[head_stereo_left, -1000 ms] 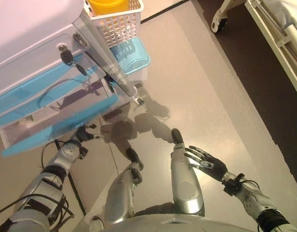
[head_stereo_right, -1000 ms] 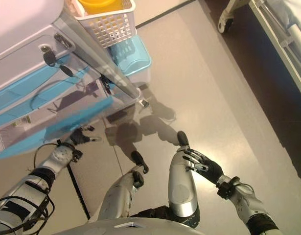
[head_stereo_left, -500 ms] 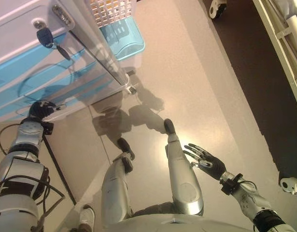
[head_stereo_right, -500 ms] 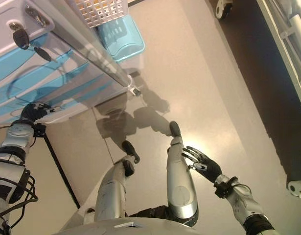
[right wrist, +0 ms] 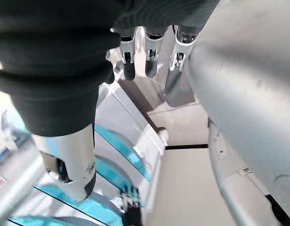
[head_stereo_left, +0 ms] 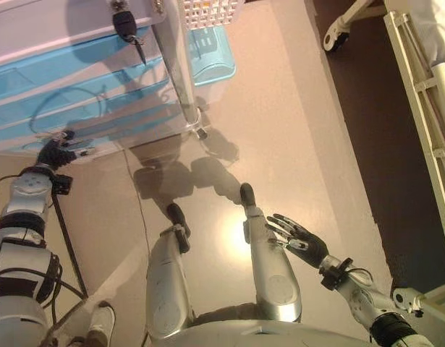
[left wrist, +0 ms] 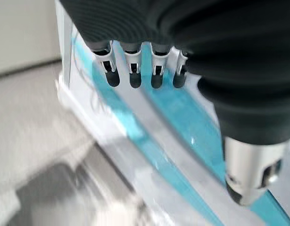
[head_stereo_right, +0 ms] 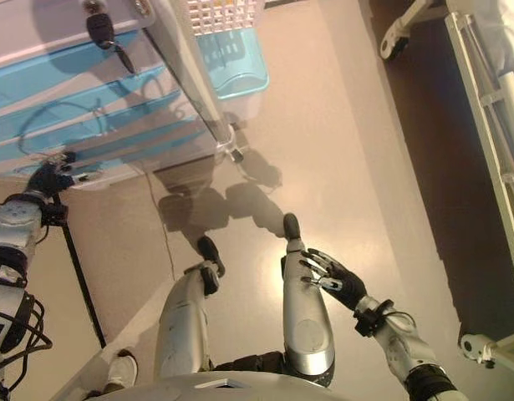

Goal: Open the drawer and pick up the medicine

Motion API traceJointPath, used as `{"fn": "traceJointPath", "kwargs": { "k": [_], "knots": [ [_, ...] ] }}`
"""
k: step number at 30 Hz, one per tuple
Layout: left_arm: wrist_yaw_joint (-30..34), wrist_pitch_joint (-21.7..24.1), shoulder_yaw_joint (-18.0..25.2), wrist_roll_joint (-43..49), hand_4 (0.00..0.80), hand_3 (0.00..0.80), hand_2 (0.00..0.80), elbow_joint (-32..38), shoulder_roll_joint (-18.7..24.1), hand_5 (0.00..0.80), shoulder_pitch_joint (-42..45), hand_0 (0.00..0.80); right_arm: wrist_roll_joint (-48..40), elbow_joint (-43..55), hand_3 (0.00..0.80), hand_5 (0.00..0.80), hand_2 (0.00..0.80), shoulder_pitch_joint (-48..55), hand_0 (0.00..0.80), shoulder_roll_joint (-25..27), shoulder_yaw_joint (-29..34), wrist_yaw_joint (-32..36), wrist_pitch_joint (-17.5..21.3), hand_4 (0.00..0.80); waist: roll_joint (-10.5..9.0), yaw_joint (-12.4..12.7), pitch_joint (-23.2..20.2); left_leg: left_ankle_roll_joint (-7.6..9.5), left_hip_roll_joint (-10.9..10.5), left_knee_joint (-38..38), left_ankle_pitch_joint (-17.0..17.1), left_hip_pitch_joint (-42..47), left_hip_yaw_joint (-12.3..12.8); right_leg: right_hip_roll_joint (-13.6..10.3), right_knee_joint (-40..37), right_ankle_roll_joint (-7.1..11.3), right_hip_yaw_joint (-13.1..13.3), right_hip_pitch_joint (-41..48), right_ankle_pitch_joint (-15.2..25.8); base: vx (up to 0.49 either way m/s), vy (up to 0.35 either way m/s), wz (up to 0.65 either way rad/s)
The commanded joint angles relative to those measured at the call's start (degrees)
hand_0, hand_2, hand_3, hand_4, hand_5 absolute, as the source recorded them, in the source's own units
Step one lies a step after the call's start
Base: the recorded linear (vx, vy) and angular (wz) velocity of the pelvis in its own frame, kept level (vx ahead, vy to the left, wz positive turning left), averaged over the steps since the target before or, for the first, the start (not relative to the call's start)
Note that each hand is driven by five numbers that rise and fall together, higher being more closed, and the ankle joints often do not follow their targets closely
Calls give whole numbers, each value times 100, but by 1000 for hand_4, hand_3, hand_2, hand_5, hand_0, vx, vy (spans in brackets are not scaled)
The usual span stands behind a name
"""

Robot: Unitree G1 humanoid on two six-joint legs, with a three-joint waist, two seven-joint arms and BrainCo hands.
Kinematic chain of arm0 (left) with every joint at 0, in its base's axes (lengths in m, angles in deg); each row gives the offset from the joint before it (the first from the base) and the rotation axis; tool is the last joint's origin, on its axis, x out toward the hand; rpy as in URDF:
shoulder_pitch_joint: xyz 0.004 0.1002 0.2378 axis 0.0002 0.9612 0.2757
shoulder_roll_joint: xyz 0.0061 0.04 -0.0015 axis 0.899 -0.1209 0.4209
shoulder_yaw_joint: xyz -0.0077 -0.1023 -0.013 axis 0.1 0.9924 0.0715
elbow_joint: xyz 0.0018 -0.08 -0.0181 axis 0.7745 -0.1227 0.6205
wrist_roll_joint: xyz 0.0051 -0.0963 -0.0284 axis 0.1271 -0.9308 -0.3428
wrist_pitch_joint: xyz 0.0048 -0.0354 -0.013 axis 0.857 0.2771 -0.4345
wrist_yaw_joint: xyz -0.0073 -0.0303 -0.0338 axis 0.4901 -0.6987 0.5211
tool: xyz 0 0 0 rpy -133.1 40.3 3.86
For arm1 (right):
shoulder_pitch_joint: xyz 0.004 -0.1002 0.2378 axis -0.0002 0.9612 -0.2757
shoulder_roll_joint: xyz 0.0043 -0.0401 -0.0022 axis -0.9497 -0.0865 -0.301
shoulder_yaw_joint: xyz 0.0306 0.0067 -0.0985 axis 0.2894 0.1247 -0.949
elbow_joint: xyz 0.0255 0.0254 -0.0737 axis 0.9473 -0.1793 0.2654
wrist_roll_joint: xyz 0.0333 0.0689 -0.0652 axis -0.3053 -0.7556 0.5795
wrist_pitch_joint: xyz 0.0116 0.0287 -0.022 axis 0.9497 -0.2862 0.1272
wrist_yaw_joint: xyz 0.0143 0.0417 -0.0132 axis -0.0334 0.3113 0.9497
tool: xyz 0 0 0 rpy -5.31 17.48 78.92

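Observation:
The cart point(head_stereo_left: 34, 22) stands at the upper left with its light blue drawers point(head_stereo_left: 63, 72) all pushed in. My left hand point(head_stereo_left: 52, 153) is at the cart's lowest drawer front point(head_stereo_left: 113, 129), its fingers relaxed and holding nothing. In the left wrist view its fingertips point(left wrist: 130, 77) point at the blue drawer front point(left wrist: 182, 113). My right hand point(head_stereo_left: 298, 238) is open and empty, hanging low at my right side. No medicine shows in any view.
A bunch of keys point(head_stereo_left: 126, 25) hangs from the cart's lock. A white basket point(head_stereo_left: 208, 7) and a light blue bin point(head_stereo_left: 208, 61) hang on the cart's side. A bed frame point(head_stereo_left: 425, 94) and its caster point(head_stereo_left: 334, 40) are at the right. A black cable point(head_stereo_left: 66, 238) runs along the floor.
A middle blue drawer, which stood pulled out a second ago, is now pushed in. My left hand stays at the drawer fronts. The camera has shifted. The right hand has barely moved.

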Motion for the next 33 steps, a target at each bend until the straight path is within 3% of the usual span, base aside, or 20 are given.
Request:
{"fn": "traceJointPath", "kwargs": {
  "k": [1,4,7,13,24,33],
  "knots": [
    [476,-101,58,-488,0,0,0,546,-196,0,404,0,526,152,0,0,0,92,0,-177,-346,-432,-116,0,-173,186,-169,300,-410,-56,-429,464,-78,-282,-363,57,-143,143,494,16,-109,24],
    [1183,-409,-160,-586,0,0,0,1166,-1037,0,1193,0,851,-219,0,0,0,-147,0,-304,-158,-1149,-420,0,-66,409,-169,216,-460,-537,-186,920,-342,-258,-532,-41,-291,602,437,30,-110,23],
    [1471,-508,-476,-378,0,0,0,1416,-1720,0,1794,0,964,-548,0,0,0,-270,0,-417,-82,-1239,-560,0,21,547,-353,137,-476,-969,22,1228,-470,-208,-692,-117,-404,885,375,45,-111,18],
    [1925,-886,-785,-394,0,0,0,1297,-2600,0,2616,0,1312,-1133,0,0,0,-425,0,-622,-26,-1325,-848,0,148,706,-856,33,-430,-1563,305,1691,-585,-60,-934,-278,-648,1360,254,45,-91,17],
    [2302,-1235,-671,-933,0,0,0,803,-3181,0,3371,0,1441,-2137,0,0,0,-266,0,-1208,51,-1495,-816,0,295,1025,-1755,-162,-293,-2555,802,2252,-840,82,-1171,-309,-1195,2055,57,20,-76,17],
    [2364,-1178,-565,-1119,0,0,0,252,-3490,0,3421,0,1199,-3090,0,0,0,-361,0,-1587,152,-1332,-971,0,349,1196,-2295,-159,-401,-2726,751,2531,-908,63,-1497,-287,-1384,2461,76,-1,10,15]
  ]
}}
